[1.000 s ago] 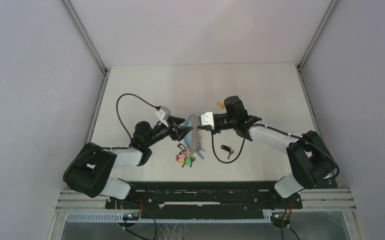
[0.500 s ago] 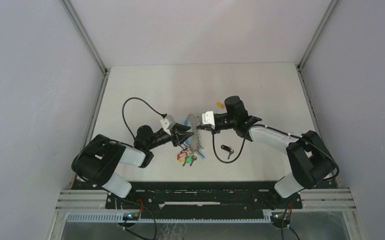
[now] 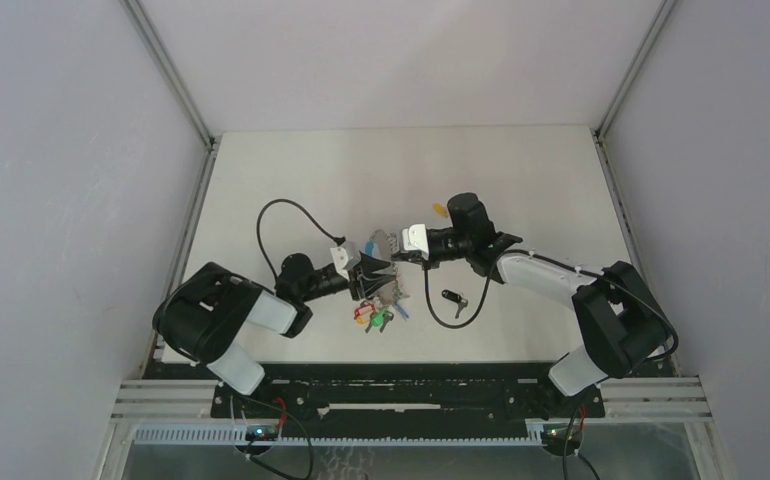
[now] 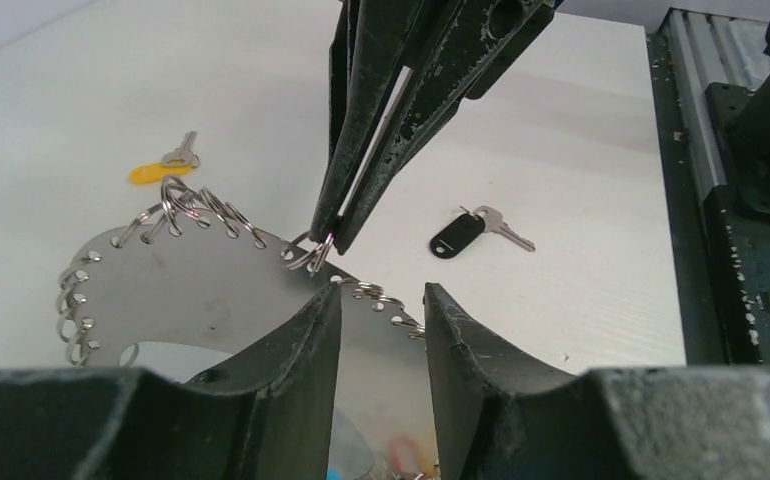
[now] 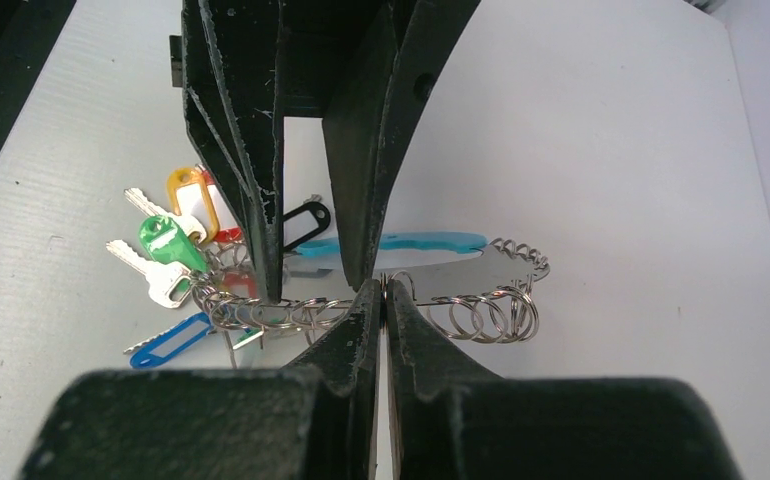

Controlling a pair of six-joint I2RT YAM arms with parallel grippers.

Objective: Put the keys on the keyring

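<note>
The top camera sits high up behind the two arms and looks down on the whole counter (image 3: 521,170) from far off. The left wrist camera sits low, just behind the left fingers (image 4: 291,400). It looks across the counter at the right fingers (image 4: 381,110) from very close. The right wrist camera sits just behind the right fingers and looks back the other way, down at the counter. Both wrist views show the keyring (image 4: 191,290) and the other side's fingers. The top view and the left wrist view both show the black key (image 4: 456,235) and the yellow key (image 4: 151,173).
</note>
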